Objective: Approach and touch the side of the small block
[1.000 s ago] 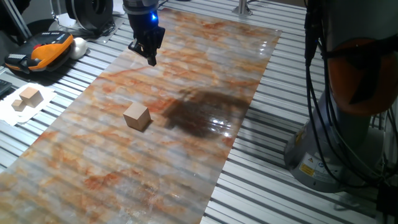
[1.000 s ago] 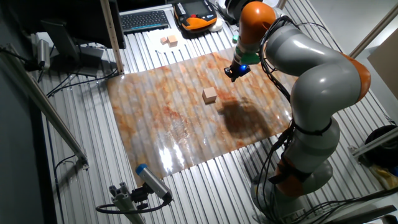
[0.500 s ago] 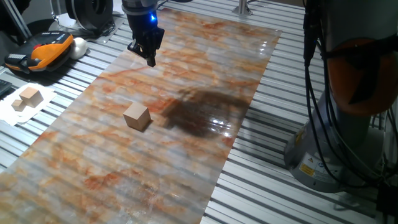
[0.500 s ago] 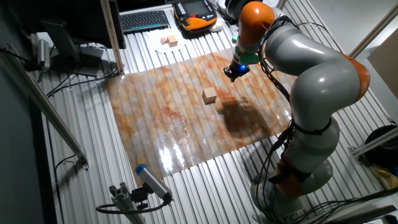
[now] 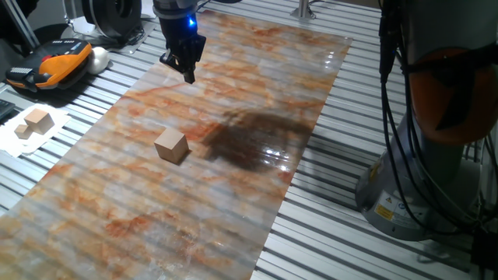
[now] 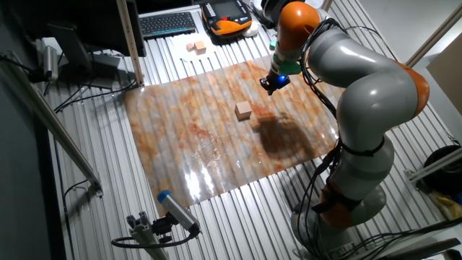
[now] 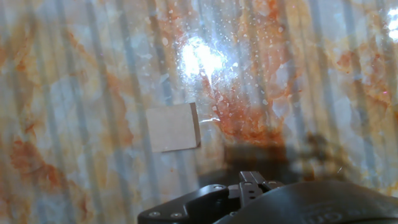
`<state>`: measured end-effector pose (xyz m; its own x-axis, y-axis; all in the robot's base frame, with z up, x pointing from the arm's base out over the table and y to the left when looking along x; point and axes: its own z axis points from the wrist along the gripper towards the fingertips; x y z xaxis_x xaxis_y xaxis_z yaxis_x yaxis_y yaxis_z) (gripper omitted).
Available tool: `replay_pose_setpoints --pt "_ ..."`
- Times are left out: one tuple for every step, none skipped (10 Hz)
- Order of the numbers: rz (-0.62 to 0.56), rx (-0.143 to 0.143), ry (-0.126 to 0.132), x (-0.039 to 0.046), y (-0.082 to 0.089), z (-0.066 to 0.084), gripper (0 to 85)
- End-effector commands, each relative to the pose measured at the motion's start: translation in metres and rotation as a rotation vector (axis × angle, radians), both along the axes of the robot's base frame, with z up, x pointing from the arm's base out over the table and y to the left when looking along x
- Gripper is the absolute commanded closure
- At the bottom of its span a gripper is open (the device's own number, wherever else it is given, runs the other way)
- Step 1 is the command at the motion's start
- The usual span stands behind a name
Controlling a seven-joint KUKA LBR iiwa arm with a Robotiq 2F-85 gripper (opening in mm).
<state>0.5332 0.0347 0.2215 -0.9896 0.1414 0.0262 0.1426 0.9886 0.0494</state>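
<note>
We see our gripper [image 5: 189, 75] hanging well apart from the small block [image 5: 171, 145] on the marbled mat [image 5: 233, 194], its fingers together, holding nothing.

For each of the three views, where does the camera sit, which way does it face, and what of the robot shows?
One fixed view: raised above the mat's end, facing the small block, the claw and the base.
The other fixed view: high, looking down on the whole arm, claw and block.
Hand view: looks down on the block; dark hand housing and closed fingers show.
All share the block.
</note>
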Motion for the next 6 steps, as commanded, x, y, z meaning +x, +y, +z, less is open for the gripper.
replay_pose_setpoints --pt "0.000 0.002 0.000 0.0000 0.0000 0.0000 85.0" --pt "0.000 0.005 0.000 0.0000 0.0002 -0.0001 85.0" --pt "0.000 0.003 -0.001 0.0001 0.0004 0.0000 85.0" --pt "0.000 0.006 -0.001 0.0001 0.0006 0.0000 85.0" --pt "0.000 0.004 -0.001 0.0001 0.0007 0.0000 85.0" --pt "0.000 0.004 -0.001 0.0001 0.0010 0.0001 85.0"
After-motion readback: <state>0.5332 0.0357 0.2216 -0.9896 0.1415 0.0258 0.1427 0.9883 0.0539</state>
